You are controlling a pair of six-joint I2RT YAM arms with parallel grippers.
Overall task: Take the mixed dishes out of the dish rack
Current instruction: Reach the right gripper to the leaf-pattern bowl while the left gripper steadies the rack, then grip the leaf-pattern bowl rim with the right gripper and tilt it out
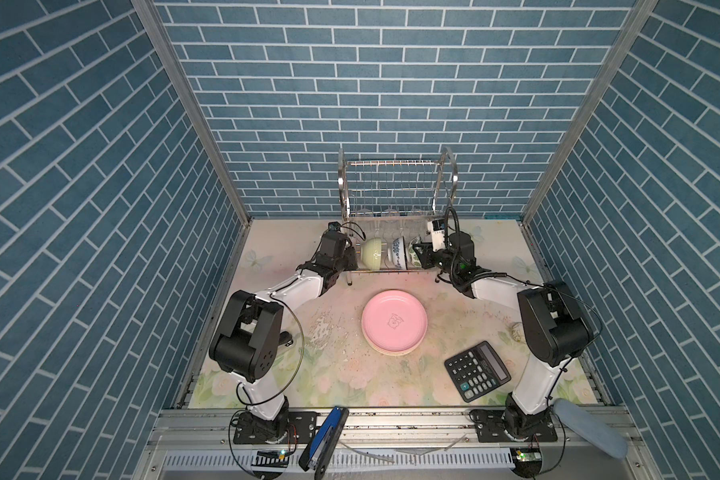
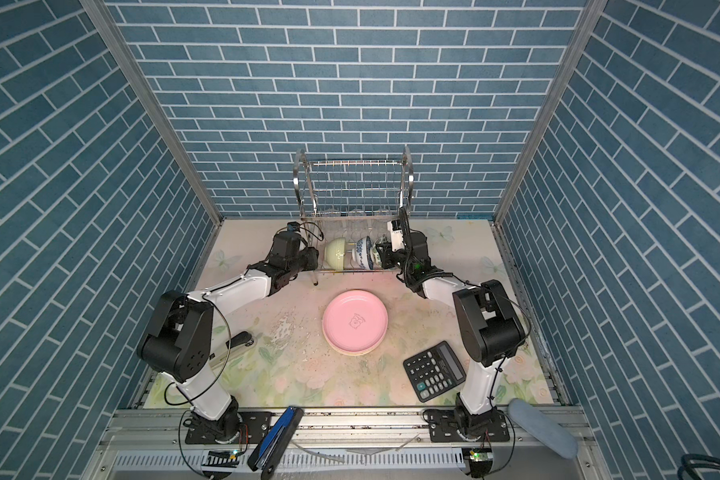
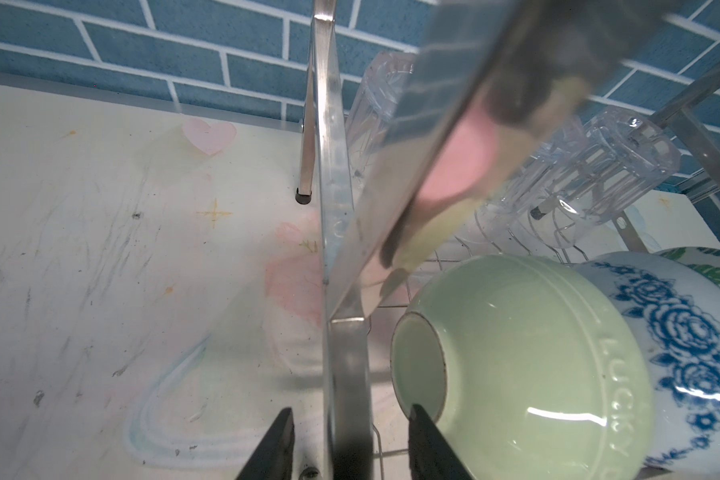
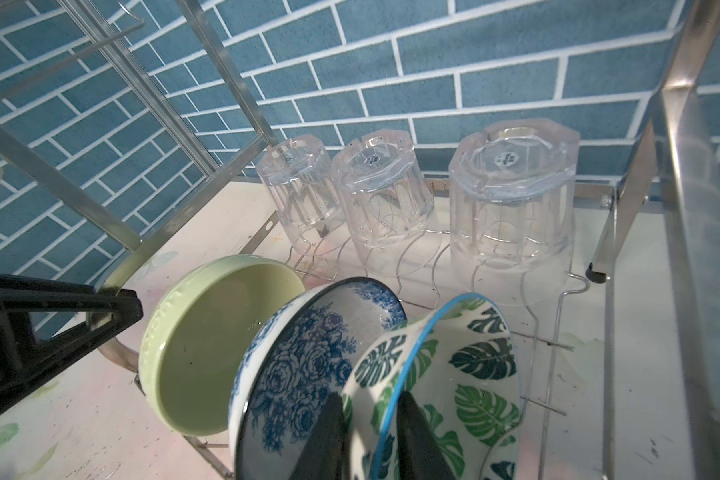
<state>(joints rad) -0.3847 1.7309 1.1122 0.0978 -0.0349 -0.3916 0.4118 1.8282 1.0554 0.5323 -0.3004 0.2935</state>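
Dish rack [image 1: 342, 195] sits at the back of the table [image 1: 499, 253], upper centre in both top views. Lower tier, front row, left to right in a top view: pale-green bowl [image 1: 371, 253], blue-white bowl [image 1: 398, 254], green-leaf bowl [image 1: 413, 252], all on edge. Back row: three clear glasses [image 4: 385, 195], upside down, side by side.

Left gripper [image 3: 350, 411] is at the rack's left end. Its jaws are apart, straddling the flat side frame with a gap on both sides. One finger [image 3: 427, 440] is at the pale-green bowl's foot, contact unclear.

Right gripper [image 4: 368, 399] is at the right end, one finger inside the green-leaf bowl and one outside, rim between. Can't tell if it's clamped.

Pink plate [image 1: 394, 320] tops a stack of plates [image 1: 391, 352] mid-table, centre frame, well apart from the rack. Calculator [image 1: 476, 370] is lower right.
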